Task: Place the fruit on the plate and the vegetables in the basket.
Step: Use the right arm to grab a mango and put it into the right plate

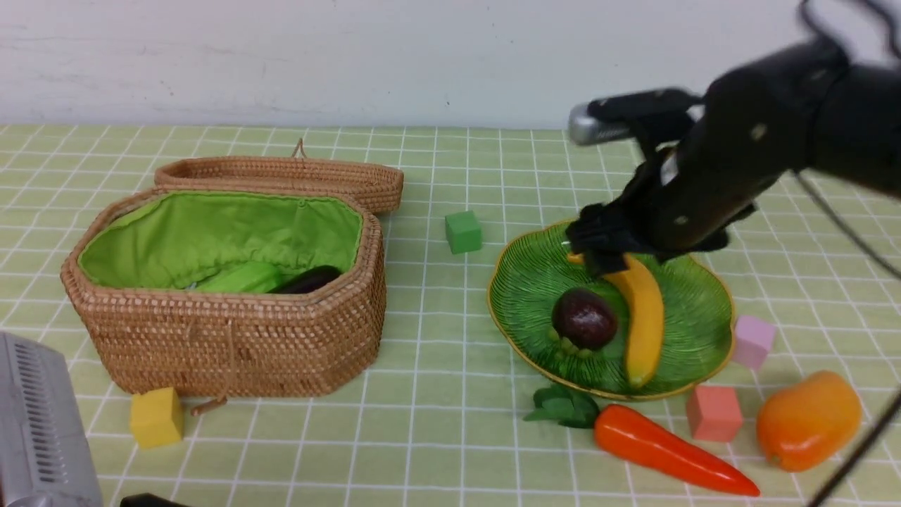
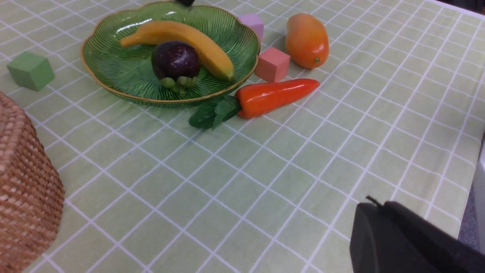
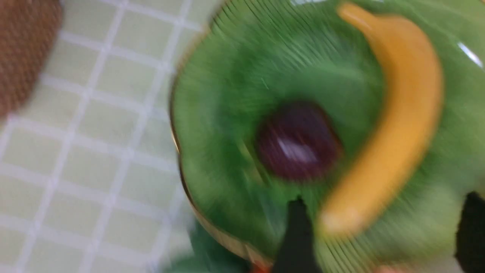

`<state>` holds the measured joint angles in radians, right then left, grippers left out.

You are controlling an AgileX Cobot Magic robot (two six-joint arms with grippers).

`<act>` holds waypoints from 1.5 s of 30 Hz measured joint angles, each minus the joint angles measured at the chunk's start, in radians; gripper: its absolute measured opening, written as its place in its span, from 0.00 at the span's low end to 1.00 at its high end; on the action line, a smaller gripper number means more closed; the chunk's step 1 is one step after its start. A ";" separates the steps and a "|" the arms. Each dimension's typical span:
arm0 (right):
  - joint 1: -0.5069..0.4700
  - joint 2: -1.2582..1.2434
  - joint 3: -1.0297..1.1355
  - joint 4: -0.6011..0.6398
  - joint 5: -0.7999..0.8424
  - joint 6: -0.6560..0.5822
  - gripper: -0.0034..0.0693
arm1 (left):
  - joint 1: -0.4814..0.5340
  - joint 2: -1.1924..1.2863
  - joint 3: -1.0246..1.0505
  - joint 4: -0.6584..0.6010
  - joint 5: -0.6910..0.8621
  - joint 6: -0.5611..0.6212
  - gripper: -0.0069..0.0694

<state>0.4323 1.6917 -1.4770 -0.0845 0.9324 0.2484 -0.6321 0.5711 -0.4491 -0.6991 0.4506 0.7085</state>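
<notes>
A table spread with a pale green checked cloth [image 1: 436, 352] is seen before a plain white wall. On the right half of it the green ribbed plate [image 1: 535, 282] is set, and two fruits are laid in it: the yellow banana [image 1: 644, 317], stretched from the far rim toward the near rim, and the round dark-purple fruit [image 1: 584, 318] just beside it, its green calyx turned to the near side. The right gripper [image 1: 597, 252] is held over the banana's far end; its jaws are seen apart in the blurred right wrist view, with nothing clamped between them. The carrot [image 1: 662, 447] is laid on the cloth just in front of the plate, its leaves near the rim. The orange mango [image 1: 808, 420] is found further right, off the plate. A salmon cube [image 1: 713, 412] is placed between carrot and mango, a lilac cube [image 1: 753, 341] beside the plate's right rim, a green cube [image 1: 463, 232] to its far left.

Well apart on the left, the wicker basket [image 1: 225, 331] is stood with its lid [image 1: 281, 176] thrown back; the light-green gourd [image 1: 239, 278] and the eggplant [image 1: 310, 279] are lodged inside. A yellow cube [image 1: 156, 417] is set by its near corner. The left gripper [image 2: 379, 223] is kept high near the table's edge, its jaws together.
</notes>
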 joint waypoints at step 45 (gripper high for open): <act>-0.461 0.070 0.431 0.147 -0.237 0.138 0.82 | 0.000 0.000 0.000 -0.059 0.040 0.004 0.09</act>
<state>-0.0284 1.7621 -1.0462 0.0626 0.6956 0.3863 -0.6321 0.5711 -0.4491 -0.7585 0.4902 0.7121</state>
